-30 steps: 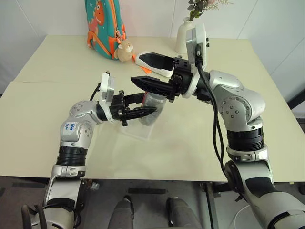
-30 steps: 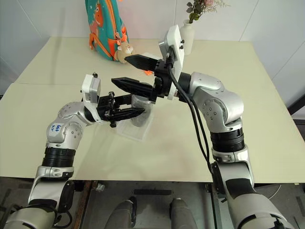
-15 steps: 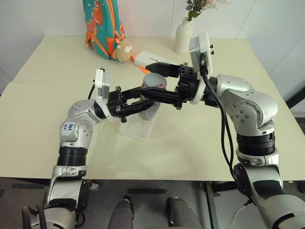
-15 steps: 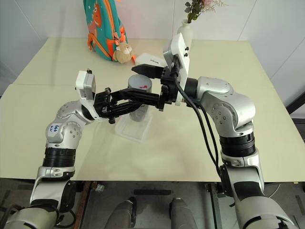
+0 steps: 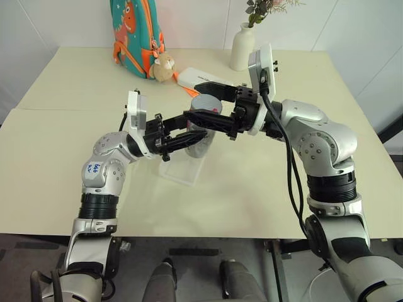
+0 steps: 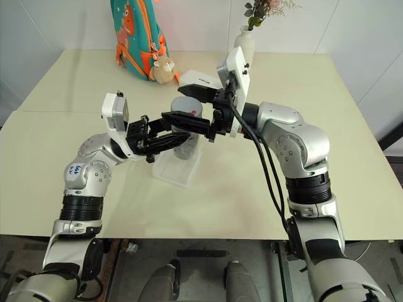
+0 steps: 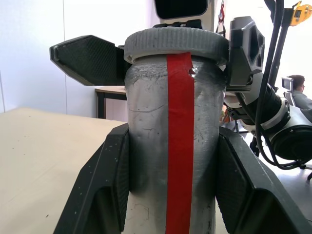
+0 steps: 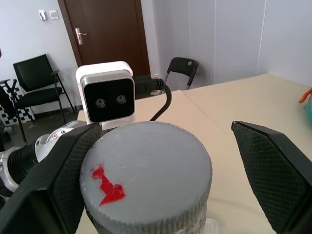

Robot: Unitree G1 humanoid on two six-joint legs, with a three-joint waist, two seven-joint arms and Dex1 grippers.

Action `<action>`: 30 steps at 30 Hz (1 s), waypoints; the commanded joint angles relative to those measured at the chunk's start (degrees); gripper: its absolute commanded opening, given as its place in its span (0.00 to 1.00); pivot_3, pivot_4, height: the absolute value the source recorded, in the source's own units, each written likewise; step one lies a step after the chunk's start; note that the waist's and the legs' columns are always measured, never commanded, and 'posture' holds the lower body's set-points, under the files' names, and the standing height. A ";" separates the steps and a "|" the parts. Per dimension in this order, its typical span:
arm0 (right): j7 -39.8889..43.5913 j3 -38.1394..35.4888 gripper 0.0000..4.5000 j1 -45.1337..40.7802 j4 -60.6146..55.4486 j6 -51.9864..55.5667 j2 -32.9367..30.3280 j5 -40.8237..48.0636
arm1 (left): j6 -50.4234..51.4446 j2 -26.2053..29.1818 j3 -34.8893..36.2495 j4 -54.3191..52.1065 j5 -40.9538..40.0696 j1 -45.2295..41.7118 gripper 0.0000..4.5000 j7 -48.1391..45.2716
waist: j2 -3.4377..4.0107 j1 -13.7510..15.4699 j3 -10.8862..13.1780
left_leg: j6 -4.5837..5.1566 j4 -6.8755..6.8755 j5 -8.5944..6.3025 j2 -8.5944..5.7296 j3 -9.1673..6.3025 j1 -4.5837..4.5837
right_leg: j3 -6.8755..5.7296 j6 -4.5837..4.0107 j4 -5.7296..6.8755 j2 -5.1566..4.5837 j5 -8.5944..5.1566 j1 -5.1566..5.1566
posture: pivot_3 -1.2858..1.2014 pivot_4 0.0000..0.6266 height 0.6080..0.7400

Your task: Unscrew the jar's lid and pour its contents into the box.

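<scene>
In the left eye view, a small see-through grey plastic jar (image 5: 200, 135) with a round silvery-grey lid (image 5: 206, 104) is held upright above a shallow clear plastic box (image 5: 182, 168) on the cream table (image 5: 56, 145). The left gripper (image 5: 196, 137) is closed tight on the body of the jar, one black finger on each side. The right gripper (image 5: 194, 102) is spread wide around the lid, one finger behind it and one in front. Whether those fingers touch the lid cannot be told. A white patch with small blue writing is seen on the left arm, but the writing cannot be read for certain. Beyond the jaws, a closed white oblong case (image 5: 192, 78), a white vase with flowers (image 5: 242, 47), a green and orange backpack (image 5: 135, 34) and a small soft toy (image 5: 165, 65) are seen.

In the left wrist view, a red strip (image 7: 181, 136) is seen running down the jar between the two closed fingers (image 7: 105, 185). No words are seen on it. What is inside the jar cannot be made out.

In the right wrist view, a red mark (image 8: 108, 184) is seen on top of the lid, which sits between the two wide-apart fingers (image 8: 273, 170).
</scene>
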 commanded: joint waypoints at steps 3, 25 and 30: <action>1.86 -2.76 0.99 -1.50 1.53 -2.10 -1.46 0.22 | -0.85 0.02 1.03 -2.74 -1.87 0.04 0.44 -0.32 | 0.00 -0.01 0.00 | 0.00 0.00 0.00 0.00 0.00 0.00 | 0.00 0.00 0.00 0.00 0.00 0.00 | 0.52 0.24 1.00; 10.15 -7.61 0.99 1.52 11.92 -4.03 -10.66 -0.23 | -1.09 -0.06 1.68 -2.43 -1.73 -0.41 0.44 -0.15 | 0.00 -0.01 0.00 | 0.00 0.01 0.00 -0.01 0.01 0.00 | 0.01 0.00 -0.02 0.01 0.00 0.01 | 0.52 0.24 1.00; 11.95 -8.92 0.99 1.87 9.43 -2.22 -11.25 2.13 | -0.96 0.15 1.74 -2.35 -1.59 -0.46 0.44 -0.17 | 0.00 0.00 0.00 | 0.00 0.00 0.00 -0.01 0.01 0.00 | 0.01 0.01 -0.03 0.00 0.00 0.01 | 0.52 0.24 1.00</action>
